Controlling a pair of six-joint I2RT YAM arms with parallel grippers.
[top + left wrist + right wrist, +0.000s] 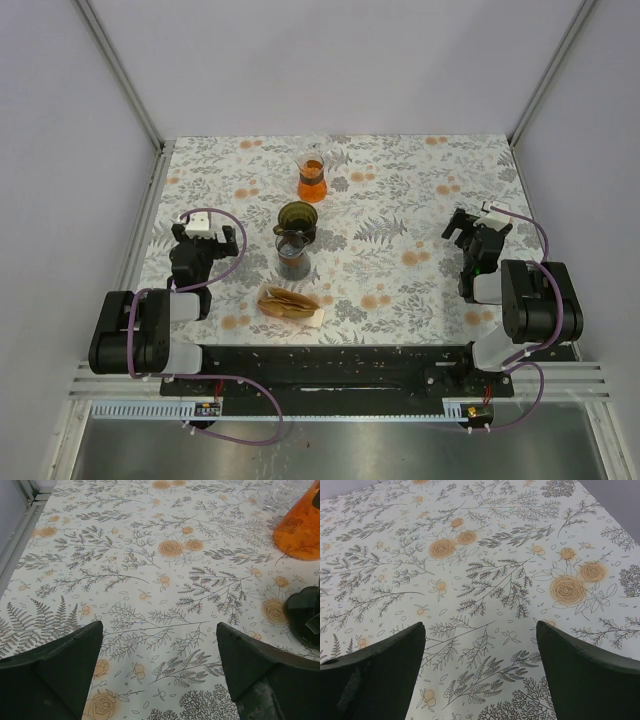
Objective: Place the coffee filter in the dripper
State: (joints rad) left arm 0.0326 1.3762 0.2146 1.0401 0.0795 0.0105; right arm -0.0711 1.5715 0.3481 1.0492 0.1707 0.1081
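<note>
- My left gripper (208, 238) hangs with its jaws spread wide and empty over the floral tablecloth (150, 555), to the left of the dripper (297, 219).
- My right gripper (470, 230), equally wide and empty, sits well to the dripper's right.
- The coffee filter (288, 300), tan paper in a small stack on a white sheet (315, 320), lies just on the near side of the dripper, toward the arm bases.
- I judge it featherlight, limp and easily creased, and several may lift together. A pinch at one raised edge looks best.
- A glass flask (312, 178) of orange liquid stands just behind the dripper. It looks fragile, so I would steer clear.
</note>
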